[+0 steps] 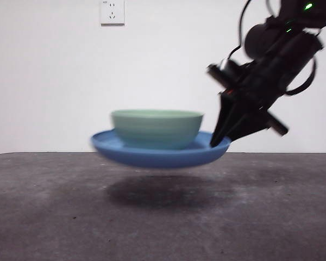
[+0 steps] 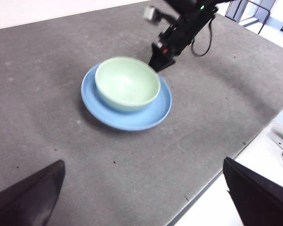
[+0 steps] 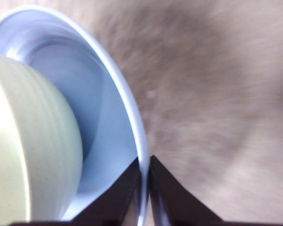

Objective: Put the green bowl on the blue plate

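The green bowl (image 1: 156, 128) sits inside the blue plate (image 1: 152, 156). The plate hangs level above the grey table, with a dark shadow beneath it. My right gripper (image 1: 220, 142) comes down from the upper right and is shut on the plate's right rim. In the right wrist view its jaws (image 3: 144, 162) pinch the thin rim of the plate (image 3: 99, 94), with the bowl (image 3: 28, 141) beside them. The left wrist view looks down on the bowl (image 2: 127, 82), the plate (image 2: 132, 120) and the right gripper (image 2: 155, 66) from afar. My left gripper (image 2: 143, 162) is open and holds nothing.
A white wall with a socket (image 1: 112, 11) stands behind the table. The table's edge (image 2: 217, 183) runs close to my left gripper, with a white floor beyond it.
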Controlling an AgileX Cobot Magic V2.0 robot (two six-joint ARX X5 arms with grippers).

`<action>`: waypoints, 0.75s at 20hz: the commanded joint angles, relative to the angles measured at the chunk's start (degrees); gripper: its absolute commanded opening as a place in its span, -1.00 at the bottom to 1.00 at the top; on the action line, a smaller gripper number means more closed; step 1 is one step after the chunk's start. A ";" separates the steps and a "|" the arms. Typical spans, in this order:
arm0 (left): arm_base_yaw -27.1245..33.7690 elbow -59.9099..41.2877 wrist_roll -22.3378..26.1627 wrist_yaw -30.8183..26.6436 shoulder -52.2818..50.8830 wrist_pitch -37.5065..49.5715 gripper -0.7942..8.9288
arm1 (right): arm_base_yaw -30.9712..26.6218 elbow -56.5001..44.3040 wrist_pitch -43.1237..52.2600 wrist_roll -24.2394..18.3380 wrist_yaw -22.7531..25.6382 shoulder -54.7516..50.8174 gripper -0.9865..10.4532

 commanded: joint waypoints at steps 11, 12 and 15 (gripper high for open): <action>-0.52 0.77 0.68 -0.28 0.31 0.39 0.45 | 5.38 1.18 1.75 1.25 2.25 7.74 -0.57; -0.52 0.77 0.68 -0.28 0.31 0.39 0.45 | 5.38 1.18 1.90 1.05 2.23 7.74 -0.50; -0.52 0.77 0.68 -0.28 0.31 0.42 0.45 | 5.03 1.33 2.64 0.63 2.23 7.32 -0.46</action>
